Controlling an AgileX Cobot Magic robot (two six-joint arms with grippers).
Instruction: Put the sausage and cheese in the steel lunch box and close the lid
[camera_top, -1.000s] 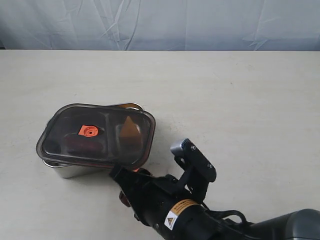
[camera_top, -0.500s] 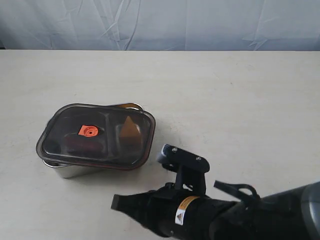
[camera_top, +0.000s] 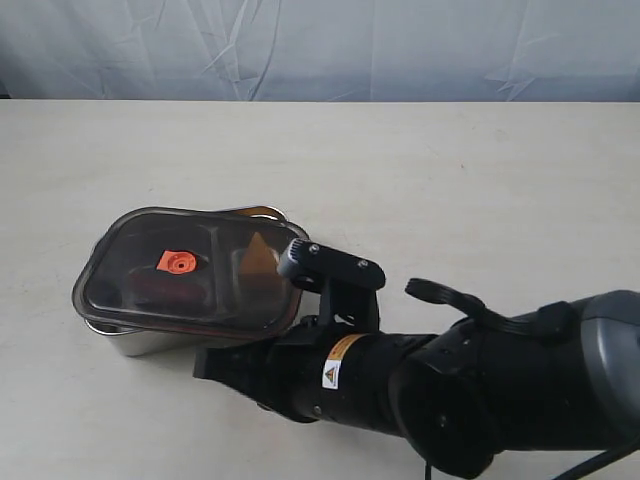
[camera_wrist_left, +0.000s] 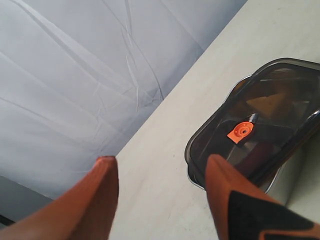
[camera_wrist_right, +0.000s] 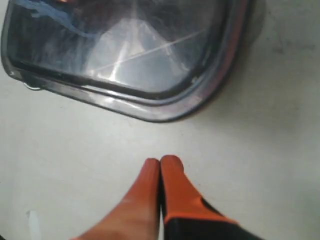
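Observation:
The dark see-through lid (camera_top: 190, 272) lies on the steel lunch box (camera_top: 138, 344), slightly askew, with its orange valve (camera_top: 176, 263) on top. Through it I make out the yellow cheese (camera_top: 258, 256) in the right compartment and the dark red sausage (camera_top: 158, 291) in the left one. My right gripper (camera_top: 203, 362) is shut and empty, low over the table just in front of the box; its orange fingertips (camera_wrist_right: 170, 167) press together short of the lid's edge (camera_wrist_right: 150, 107). My left gripper (camera_wrist_left: 160, 167) is open and empty.
The right arm's dark body (camera_top: 470, 390) fills the front right of the exterior view, and its wrist camera mount (camera_top: 330, 265) stands before the box's right corner. The pale table (camera_top: 450, 180) runs back to a grey cloth backdrop (camera_top: 320, 50).
My right gripper has gone from open to shut with nothing in it. It has turned at the front of the box. Box and lid have stayed put.

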